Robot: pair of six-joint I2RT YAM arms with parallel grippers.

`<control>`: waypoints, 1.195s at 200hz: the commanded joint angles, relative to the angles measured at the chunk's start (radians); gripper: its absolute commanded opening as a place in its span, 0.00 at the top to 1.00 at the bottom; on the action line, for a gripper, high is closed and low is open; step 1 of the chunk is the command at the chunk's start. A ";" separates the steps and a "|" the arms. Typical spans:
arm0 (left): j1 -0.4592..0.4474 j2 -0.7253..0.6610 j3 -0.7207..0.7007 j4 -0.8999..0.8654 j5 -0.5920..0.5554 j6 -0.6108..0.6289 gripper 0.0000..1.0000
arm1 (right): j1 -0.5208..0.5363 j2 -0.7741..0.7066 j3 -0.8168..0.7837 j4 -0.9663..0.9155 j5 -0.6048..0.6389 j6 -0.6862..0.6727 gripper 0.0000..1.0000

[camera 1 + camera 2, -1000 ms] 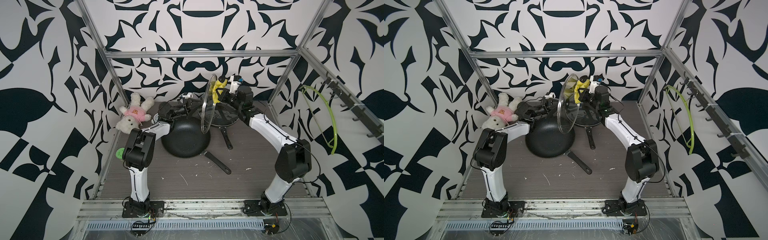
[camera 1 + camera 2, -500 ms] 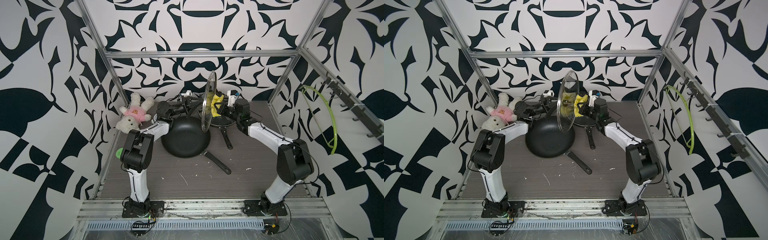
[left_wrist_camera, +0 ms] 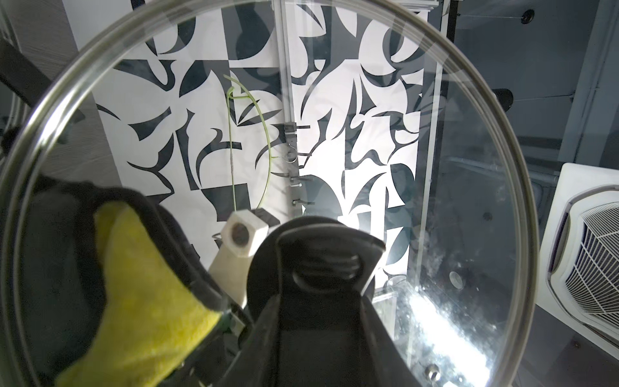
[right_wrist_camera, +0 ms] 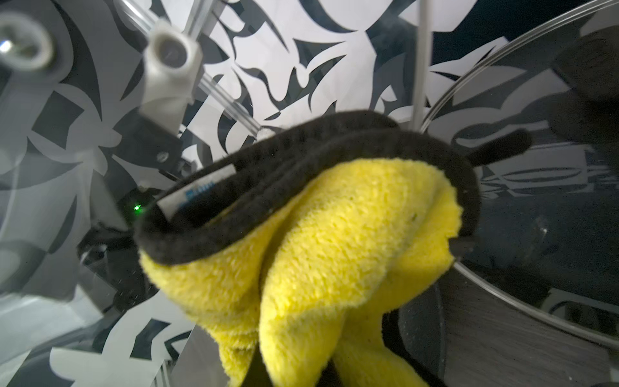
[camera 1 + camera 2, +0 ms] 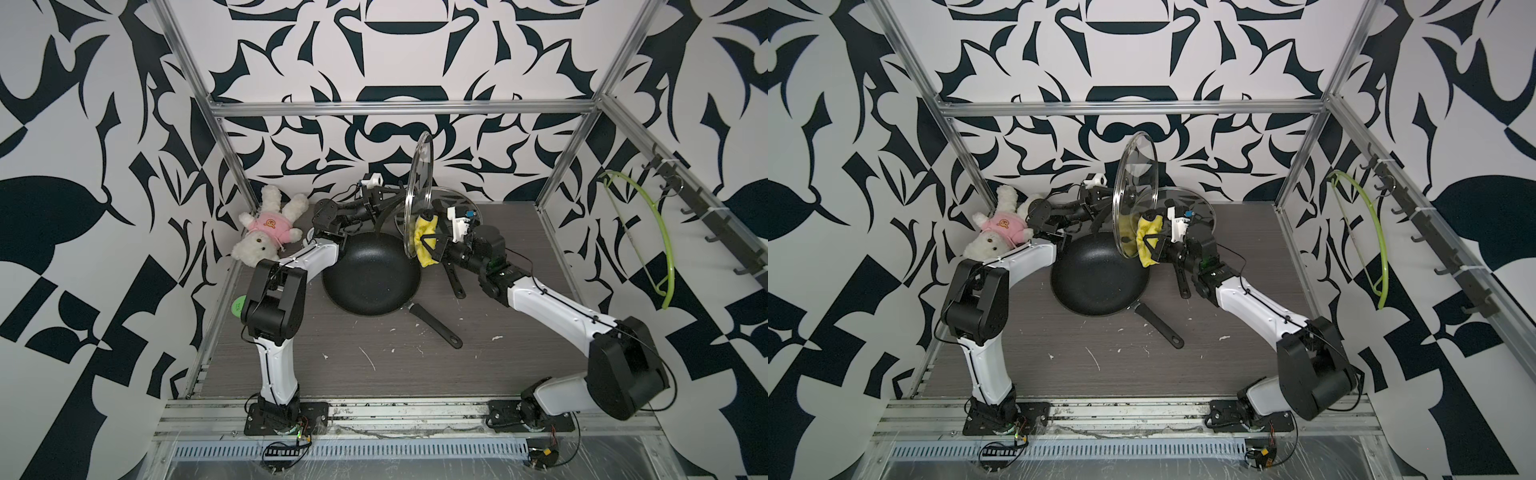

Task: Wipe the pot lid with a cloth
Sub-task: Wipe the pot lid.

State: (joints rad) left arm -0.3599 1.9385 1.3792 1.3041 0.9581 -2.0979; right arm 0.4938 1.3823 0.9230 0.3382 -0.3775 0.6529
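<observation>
The right gripper [image 5: 434, 242], pinching the cloth [image 5: 424, 246], is sliding lower down the upright pot lid [image 5: 420, 166]. The left gripper [image 5: 390, 200] is still clamping the lid from behind.

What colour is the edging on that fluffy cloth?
The cloth has black edging around yellow pile; clearest in the right wrist view.

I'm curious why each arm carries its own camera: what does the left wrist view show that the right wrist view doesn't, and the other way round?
Only the left wrist view: nearly the whole round rim of the glass lid, its black knob and, through the glass, a green hanger.
Only the right wrist view: the white label on the cloth and a small green light behind the glass.
Both: the yellow cloth with its dark trim, close against the lid.
</observation>
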 commanded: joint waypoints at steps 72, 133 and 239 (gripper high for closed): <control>-0.003 0.017 0.077 0.133 -0.056 -0.078 1.00 | 0.157 -0.122 0.167 -0.061 -0.034 -0.141 1.00; -0.003 0.018 0.056 0.133 -0.002 -0.051 1.00 | 0.156 -0.079 0.344 -0.077 0.069 -0.207 1.00; -0.005 -0.028 0.018 0.132 0.044 -0.040 1.00 | -0.047 0.160 0.609 -0.105 0.120 -0.168 1.00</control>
State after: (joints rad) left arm -0.3538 1.9823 1.3819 1.3121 1.0183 -2.1048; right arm 0.4900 1.5085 1.4754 0.1825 -0.2317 0.4572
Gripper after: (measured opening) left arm 0.343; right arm 0.091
